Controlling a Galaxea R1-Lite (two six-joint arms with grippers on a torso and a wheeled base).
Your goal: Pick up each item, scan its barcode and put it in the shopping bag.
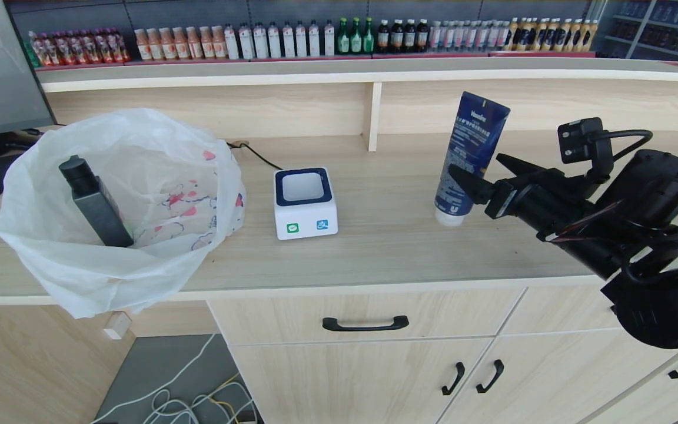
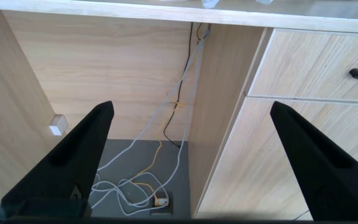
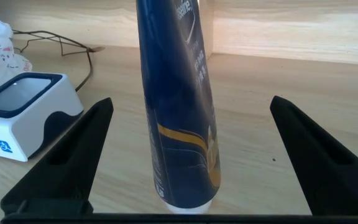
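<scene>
Right gripper (image 1: 475,164) at the blue tube (image 1: 480,126), fingers open, not gripping.
Tube stands cap-down toward the right end of the bench (image 1: 386,235); in the right wrist view it sits between the 2 spread fingers (image 3: 73,162). Scanner (image 1: 305,203) is mid-bench. White shopping bag (image 1: 198,176) at the bench's left end holds 1 dark bottle (image 1: 95,203). Left gripper (image 2: 191,109) is below the bench front edge, fingers open, holding nothing, cables (image 2: 135,186) on the floor beyond.

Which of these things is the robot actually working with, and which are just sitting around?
Job: blue tube, scanner, shopping bag, dark bottle inside it, open right gripper at the tube.
Just there: drink bottles on the back shelf, floor cables.
</scene>
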